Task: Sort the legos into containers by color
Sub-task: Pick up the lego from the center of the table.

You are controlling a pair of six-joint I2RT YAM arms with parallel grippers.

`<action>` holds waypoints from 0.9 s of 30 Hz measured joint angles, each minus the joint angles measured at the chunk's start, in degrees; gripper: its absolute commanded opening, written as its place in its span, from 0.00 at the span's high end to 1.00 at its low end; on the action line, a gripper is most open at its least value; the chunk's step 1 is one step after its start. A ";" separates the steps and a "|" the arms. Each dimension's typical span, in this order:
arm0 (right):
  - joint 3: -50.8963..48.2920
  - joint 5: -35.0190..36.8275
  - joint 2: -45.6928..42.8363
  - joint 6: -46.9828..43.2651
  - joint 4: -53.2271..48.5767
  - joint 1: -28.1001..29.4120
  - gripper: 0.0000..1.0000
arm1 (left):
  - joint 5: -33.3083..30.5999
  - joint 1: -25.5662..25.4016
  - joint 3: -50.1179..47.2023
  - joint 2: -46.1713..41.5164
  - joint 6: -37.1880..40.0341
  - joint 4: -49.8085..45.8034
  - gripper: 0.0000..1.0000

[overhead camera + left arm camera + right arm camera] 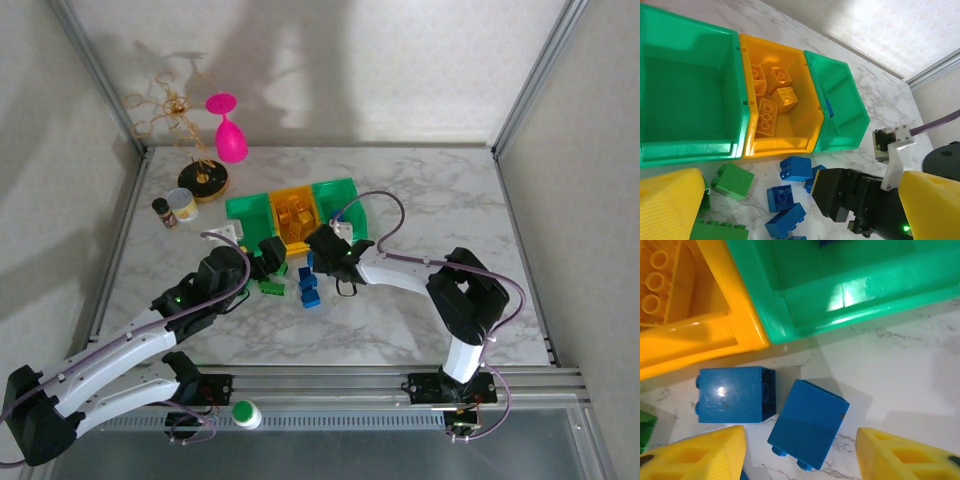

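Marble tabletop (430,200) carries everything. Both arms reach in from the near edge toward the ctr.

Three bins sit in a row at ctr, walls touching: left green bin (685,85), yellow-orange bin (752,145) in the middle, right green bin (842,107).

Left gripper (268,262): fingers spread wide w/ nothing clamped; it hangs over loose bricks just near of the left green & yellow-orange bins. Right gripper (801,440): fingers apart, straddling a tilted blue brick (807,425) that lies on the tabletop w/ a gap on ea. side, so not clamped.

Far left, well apart from the bins: pink goblet (228,135) & small jar (181,207).

Bricks:
- Four yellow-orange bricks (767,116) lie inside the yellow-orange bin, some flat, some tilted.
- One blue brick (828,107) is inside the right green bin, against its left wall.
- A second blue brick (735,394) is just left of the tilted one, nearly touching it, just near of the yellow-orange bin's corner.
- More blue bricks (780,197) form a loose cluster on the tabletop near of the yellow-orange bin.
- Green bricks (734,181) lie left of that cluster, near of the left green bin.
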 measured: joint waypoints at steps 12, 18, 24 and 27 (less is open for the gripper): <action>1.75 2.40 3.58 1.11 0.11 0.13 0.40 | -0.46 0.00 -0.37 -0.37 0.00 -0.02 0.00; 1.44 3.50 3.50 1.11 0.15 0.17 0.46 | -0.92 0.00 -0.37 -0.37 0.00 -0.02 0.01; -1.01 4.37 1.68 1.07 -1.44 0.17 0.47 | -1.29 0.00 -0.37 -0.37 0.00 -0.02 0.00; -1.42 4.39 0.70 1.07 -2.12 0.17 0.48 | -1.31 0.00 -0.37 -0.37 0.00 -0.02 0.00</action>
